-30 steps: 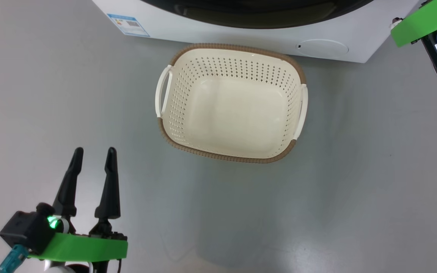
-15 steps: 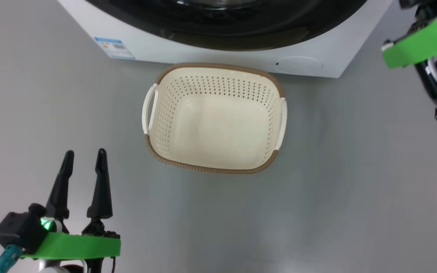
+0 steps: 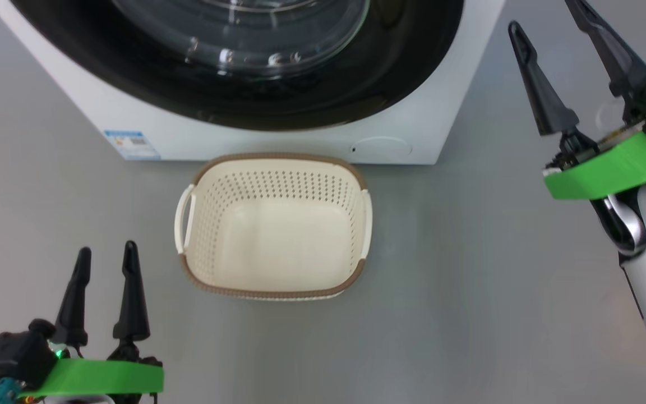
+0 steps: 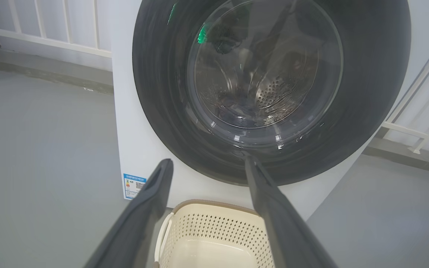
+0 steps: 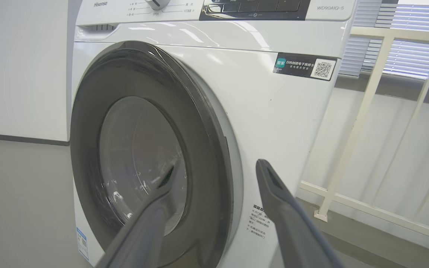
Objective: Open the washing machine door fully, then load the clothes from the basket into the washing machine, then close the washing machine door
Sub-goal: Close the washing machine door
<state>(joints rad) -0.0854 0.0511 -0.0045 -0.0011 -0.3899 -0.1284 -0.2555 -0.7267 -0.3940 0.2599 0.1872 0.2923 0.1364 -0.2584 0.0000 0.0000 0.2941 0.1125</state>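
Note:
The washing machine (image 3: 278,143) stands ahead, and the washing machine door (image 3: 312,109) lies flush against its white front. In the left wrist view, something dim and bluish lies low behind the door glass (image 4: 263,74); I cannot tell whether it is the clothes. The basket (image 3: 273,159) sits on the floor just before the machine, with nothing in it. My left gripper (image 3: 106,251) is open at the lower left, short of the basket. My right gripper (image 3: 544,14) is open, raised right of the machine. In its own view the right gripper (image 5: 214,171) points at the door's right edge (image 5: 214,141).
A blue label sticker (image 3: 132,145) marks the machine's lower left corner. A white railing (image 5: 363,111) runs right of the machine, and more railing (image 4: 50,41) stands behind it on the left. Grey floor (image 3: 469,314) lies all around the basket.
The head camera has shifted, so more of the door shows and the basket sits lower. The right arm has swung into view, and its fingers now show spread apart.

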